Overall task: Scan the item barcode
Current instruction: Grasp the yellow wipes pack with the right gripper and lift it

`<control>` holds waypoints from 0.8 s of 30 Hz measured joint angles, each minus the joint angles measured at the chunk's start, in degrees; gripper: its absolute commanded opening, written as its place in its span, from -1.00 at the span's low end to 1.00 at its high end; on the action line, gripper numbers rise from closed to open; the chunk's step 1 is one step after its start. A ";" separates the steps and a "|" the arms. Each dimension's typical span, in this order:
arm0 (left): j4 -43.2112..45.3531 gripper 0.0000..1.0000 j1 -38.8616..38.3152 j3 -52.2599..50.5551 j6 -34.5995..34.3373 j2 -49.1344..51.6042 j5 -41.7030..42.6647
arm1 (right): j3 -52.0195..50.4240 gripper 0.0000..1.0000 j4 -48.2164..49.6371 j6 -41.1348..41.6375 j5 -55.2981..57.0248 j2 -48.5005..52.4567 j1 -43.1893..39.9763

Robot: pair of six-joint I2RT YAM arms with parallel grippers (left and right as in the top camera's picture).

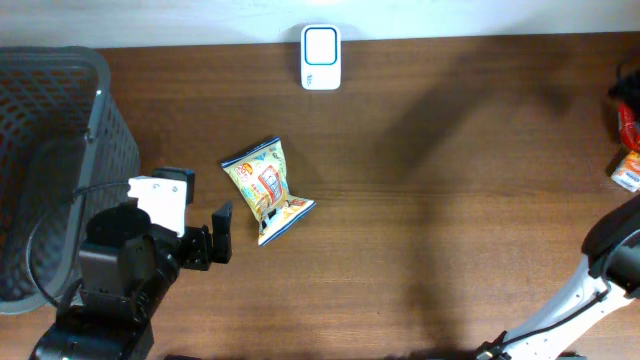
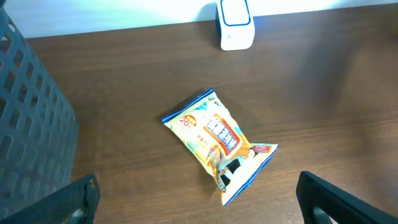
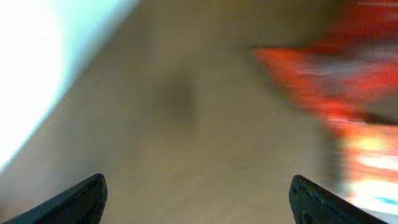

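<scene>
The left gripper point(image 1: 213, 238) stands with its jaws spread wide and nothing between them, high over the table point(image 1: 450, 200) and just left of the snack bag point(image 1: 268, 190). The bag lies flat, printed face up, apart from both grippers. Its long axis runs slantwise, with the flat sealed end toward the far left and the crumpled end toward the near right. Bare wood lies between it and the white scanner point(image 1: 321, 58) at the far edge, and more stretches out to the right. A dark mesh basket point(image 1: 50, 150) crowds the left side. The right gripper point(image 3: 196, 186) is also spread wide, in a blurred view beside red packets point(image 1: 628, 120).
</scene>
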 measured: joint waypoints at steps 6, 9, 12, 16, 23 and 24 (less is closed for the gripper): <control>-0.02 0.98 0.00 0.00 0.00 0.00 -0.02 | 0.39 0.28 -13.22 -13.60 -25.86 -6.62 13.20; 0.00 0.98 0.00 0.00 0.00 0.00 0.00 | 0.42 -0.92 -20.37 -19.89 -28.13 -5.81 25.62; -0.02 0.98 0.00 0.00 0.00 0.00 -0.02 | 0.37 -0.92 -21.79 -21.86 -25.57 -4.31 37.38; 0.00 0.99 0.00 0.00 0.00 0.00 -0.02 | 0.37 -0.92 -21.27 -20.04 -22.45 -0.98 50.27; -0.02 0.98 0.00 0.00 0.00 0.00 0.00 | 0.37 -0.92 -19.39 -14.34 -21.29 5.73 65.48; 0.00 0.98 0.00 0.00 -0.02 0.00 -0.02 | 0.37 -0.92 -18.64 -13.81 -21.24 6.69 66.62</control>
